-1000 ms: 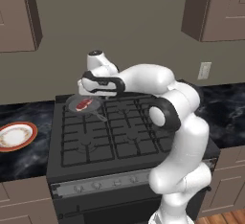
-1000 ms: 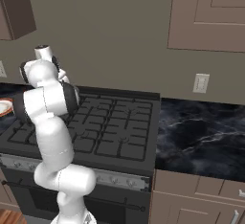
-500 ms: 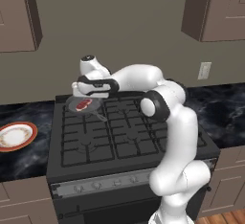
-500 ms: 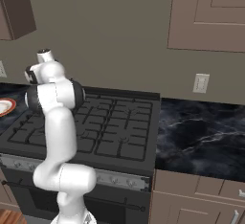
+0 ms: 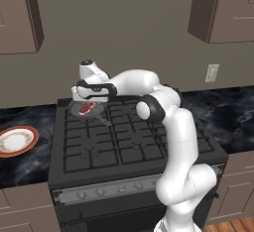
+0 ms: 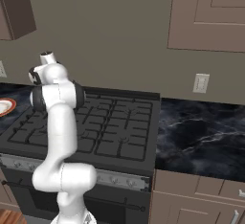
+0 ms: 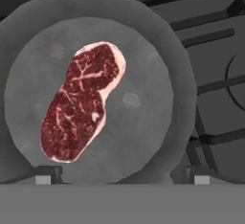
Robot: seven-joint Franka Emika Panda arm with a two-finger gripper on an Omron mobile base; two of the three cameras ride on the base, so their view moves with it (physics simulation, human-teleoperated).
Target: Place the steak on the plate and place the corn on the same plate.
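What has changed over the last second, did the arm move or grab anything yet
The arm has swung left along the back of the stove, bringing the gripper over the frying pan on the rear left burner. Its jaws stay wide open and nothing has been grasped. The steak still lies flat in the pan, and the plate remains on the counter to the left.

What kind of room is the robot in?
It looks like a kitchen. There is a black gas stove with a frying pan on a back burner and a raw steak lying in it. Dark marble counters run on both sides, with brown cupboards above.
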